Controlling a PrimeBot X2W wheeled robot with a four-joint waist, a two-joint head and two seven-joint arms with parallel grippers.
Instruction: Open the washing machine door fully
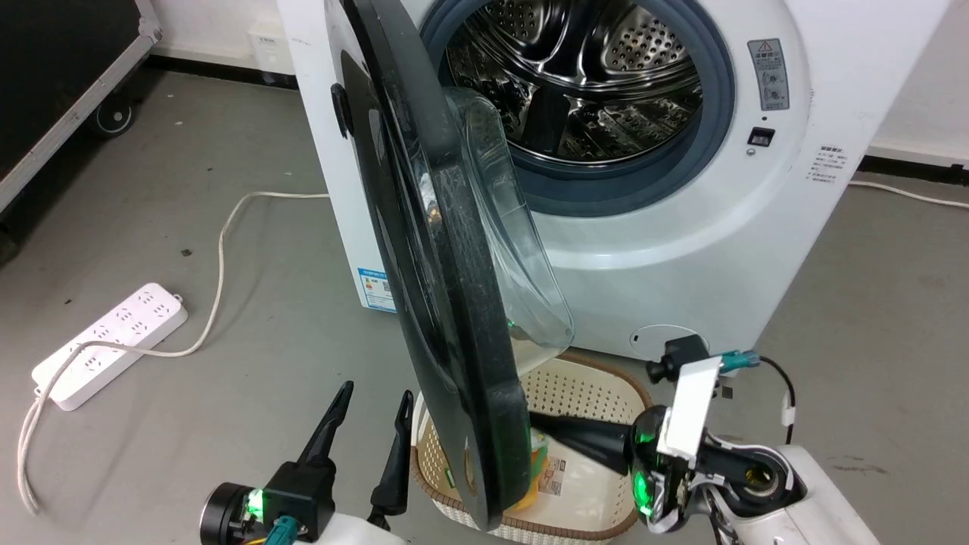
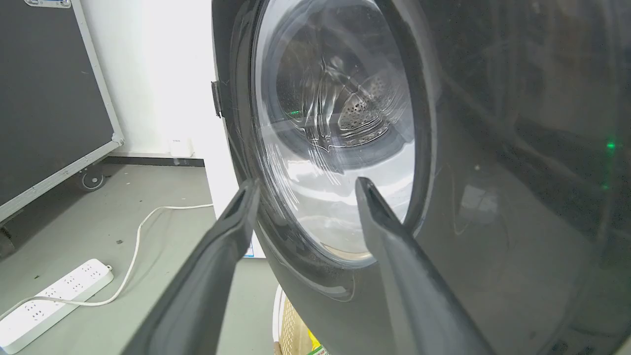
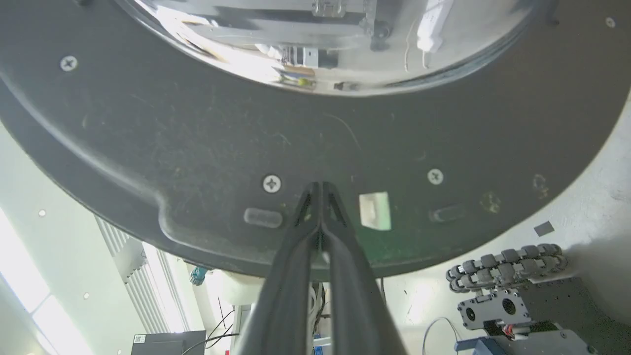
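Washing machine door (image 1: 469, 318): left claw (image 1: 378, 390) wide outside, right claw (image 3: 320, 187) closed touching inner face.

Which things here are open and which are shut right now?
Glossy black ring door with clear glass bowl: partly open, not fully.
Shiny steel drum: uncovered, looks empty.
Left gripper: open, holding nothing, beside the door's outer face.
Right gripper: shut, tips at the door's inner face.
Cream perforated basket: below the door, things inside.
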